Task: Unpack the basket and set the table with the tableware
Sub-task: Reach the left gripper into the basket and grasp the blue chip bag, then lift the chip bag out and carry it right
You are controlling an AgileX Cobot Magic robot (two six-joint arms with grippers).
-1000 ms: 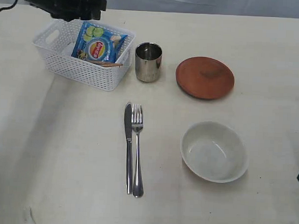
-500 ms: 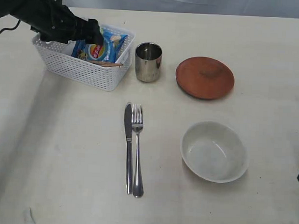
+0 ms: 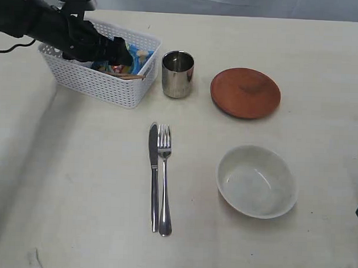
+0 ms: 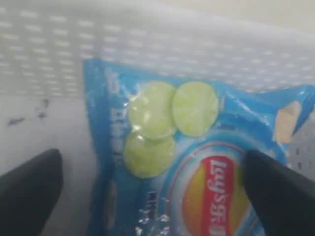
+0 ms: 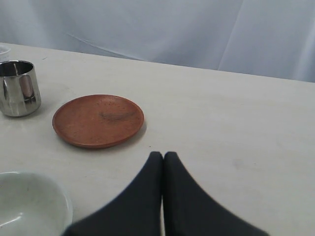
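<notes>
on the pale table (image 3: pixel 319 174), the white basket (image 3: pixel 104 87) sits at the far left of the exterior view. the left gripper (image 3: pixel 118 51) is down inside it, fingers spread wide on either side of the blue chip bag (image 4: pixel 197 147) and clamping nothing. already out on the table are the cream bowl (image 3: pixel 256 184) at near right, the brown plate (image 3: pixel 245 92) beyond it, the steel cup (image 3: pixel 177 74) just beside the basket, and the knife (image 3: pixel 153 174) and fork (image 3: pixel 164 180) lying side by side in the middle. a thin brown wooden piece (image 3: pixel 129 77), probably the chopsticks though the view is too coarse to be sure, lies in the basket along its near wall. the right gripper (image 5: pixel 163 167) hangs over the table's right side, fingers pressed together and empty. the risk: the open fingers frame the bag, not the tableware, so closing here would likely lift the snack. the slick bag could also drag the wooden piece askew. a finger catching the lattice wall could shove the light basket into the cup.
</notes>
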